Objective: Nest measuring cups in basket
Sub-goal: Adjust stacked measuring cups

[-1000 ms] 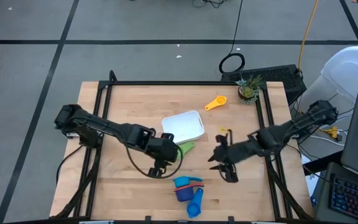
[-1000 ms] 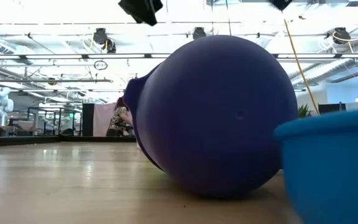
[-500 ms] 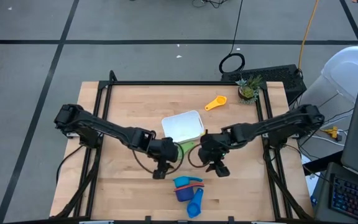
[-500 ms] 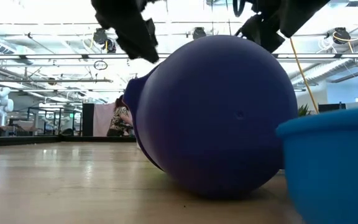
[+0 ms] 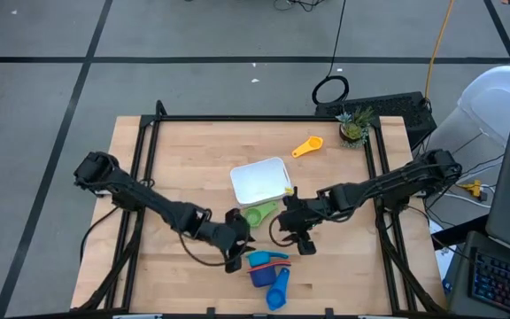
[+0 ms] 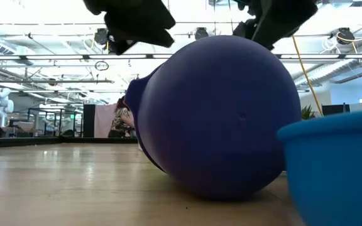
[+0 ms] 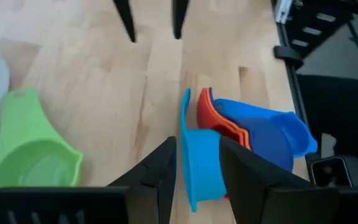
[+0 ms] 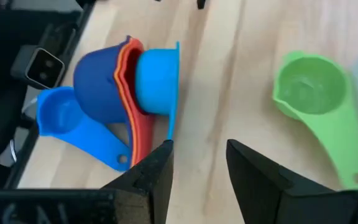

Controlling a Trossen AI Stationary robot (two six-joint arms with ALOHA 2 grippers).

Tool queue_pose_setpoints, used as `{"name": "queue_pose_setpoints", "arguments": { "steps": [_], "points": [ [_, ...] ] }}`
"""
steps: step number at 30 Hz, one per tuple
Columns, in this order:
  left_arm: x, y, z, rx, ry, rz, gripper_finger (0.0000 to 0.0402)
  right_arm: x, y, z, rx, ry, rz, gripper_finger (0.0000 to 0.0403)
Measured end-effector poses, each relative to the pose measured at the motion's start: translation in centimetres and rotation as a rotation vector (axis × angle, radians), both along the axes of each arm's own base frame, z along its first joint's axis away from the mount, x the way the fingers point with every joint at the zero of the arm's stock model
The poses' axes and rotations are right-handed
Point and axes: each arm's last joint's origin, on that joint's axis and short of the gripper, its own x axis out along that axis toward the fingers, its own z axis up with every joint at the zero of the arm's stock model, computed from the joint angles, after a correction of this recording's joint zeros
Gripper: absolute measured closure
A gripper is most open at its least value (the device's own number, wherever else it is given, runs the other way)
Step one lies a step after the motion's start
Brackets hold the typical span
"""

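Note:
Near the table's front edge lies a stack of cups on its side: a dark blue cup (image 8: 98, 71) with an orange cup (image 8: 132, 93) and a light blue cup (image 8: 157, 78) nested in it. Another blue scoop (image 8: 61, 115) lies beside it. A green cup (image 5: 257, 214) rests upright by the white basket (image 5: 260, 180), and a yellow cup (image 5: 306, 146) lies at the back. My left gripper (image 7: 197, 142) hovers open just left of the stack, with the light blue cup (image 7: 201, 165) showing between its fingers. My right gripper (image 8: 199, 146) hovers open over bare wood between the stack and the green cup (image 8: 309, 87).
A small potted plant (image 5: 354, 126) stands at the far right corner. In the low view the dark blue cup (image 6: 219, 119) fills the middle and a blue rim (image 6: 332, 169) the right. Bare wood lies left of the basket and along the near left.
Both grippers have come down toward the stack of cups. My left gripper has gone toward the near edge and rolled. My right gripper has swung from the right side toward the table's middle. The cups have stayed in place.

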Motion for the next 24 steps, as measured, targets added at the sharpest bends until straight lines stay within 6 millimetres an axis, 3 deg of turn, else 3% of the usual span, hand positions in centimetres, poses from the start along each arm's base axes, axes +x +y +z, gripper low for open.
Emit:
{"name": "queue_pose_setpoints", "arguments": {
  "steps": [7, 13, 17, 24],
  "points": [
    [-2.0, -4.1, 0.3, 0.015, -0.114, 0.108, 0.0279, -0.9, 1.6, -2.8, 0.079, -0.085, 0.061, 0.026],
    [-2.8, -7.2, 1.4, -0.09, -0.284, 0.133, 0.0279, -1.4, 2.1, -3.7, 0.114, -0.133, 0.084, 0.026],
    [-2.1, -8.3, 0.0, -0.178, -0.31, 0.179, 0.0279, -1.2, 2.2, -3.6, 0.106, -0.171, 0.103, 0.026],
    [-0.4, -10.4, -3.9, -0.325, -0.248, 0.189, 0.0279, -0.9, 2.4, -5.0, 0.068, -0.142, 0.193, 0.0253]
  ]
}}
